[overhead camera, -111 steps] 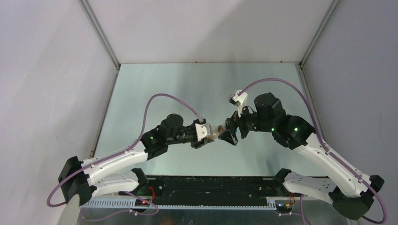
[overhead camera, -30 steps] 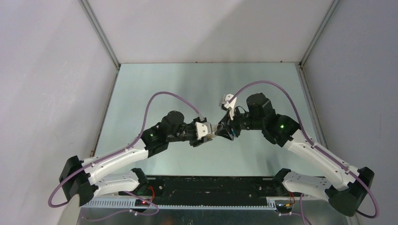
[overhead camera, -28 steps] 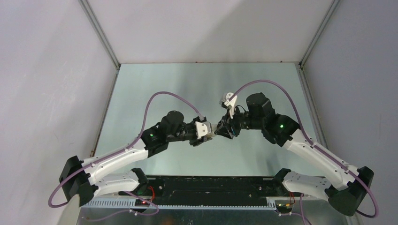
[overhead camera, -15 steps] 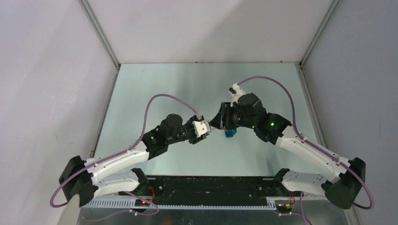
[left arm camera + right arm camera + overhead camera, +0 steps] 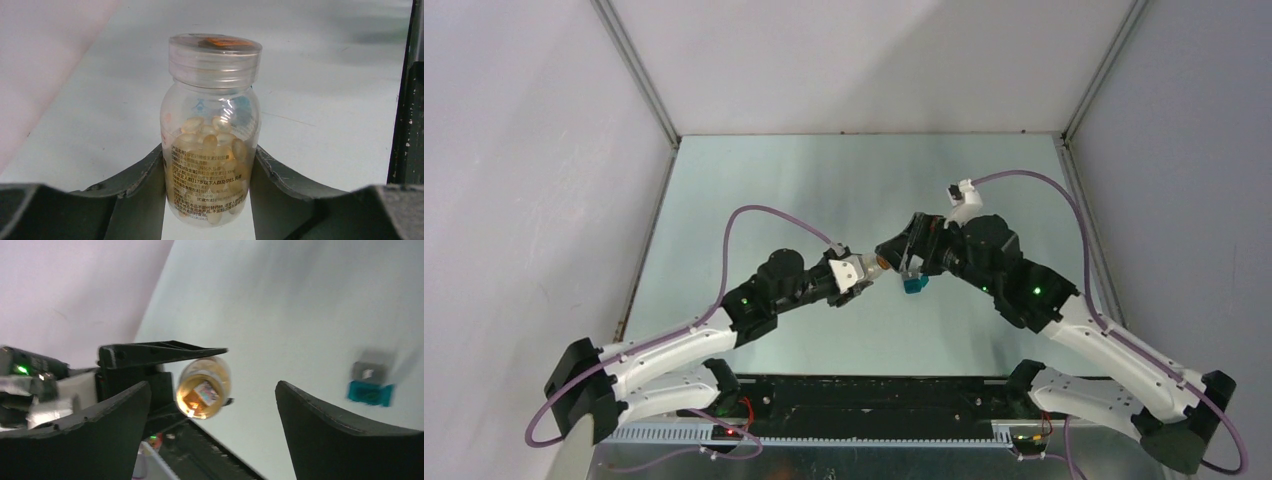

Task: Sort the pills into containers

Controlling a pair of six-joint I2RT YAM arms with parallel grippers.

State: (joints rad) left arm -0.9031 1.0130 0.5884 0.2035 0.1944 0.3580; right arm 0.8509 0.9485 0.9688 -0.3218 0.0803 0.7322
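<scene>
The left pincer [image 5: 207, 172] clamps a capped, clear pill bottle [image 5: 210, 125] by its lower body, with the lid pointed at the right pincer [image 5: 212, 405], whose fingers stand spread wide and empty just in front of the cap. The small teal container [image 5: 371, 387] lies on the surface [image 5: 300, 300] just beside the right pincer, touching neither pincer.

Right gripper [image 5: 902, 250]: spreading its jaws wide and drawing off the bottle [image 5: 879, 263] cap it was meeting a second ago.
Right arm [image 5: 1064, 315]: swinging its wrist out toward the far right.
Case [image 5: 914, 286]: showing on the table [image 5: 774, 180] beneath the right fingers, mostly hidden a second ago.
Left arm [image 5: 674, 345]: easing slightly back toward the near left.
</scene>
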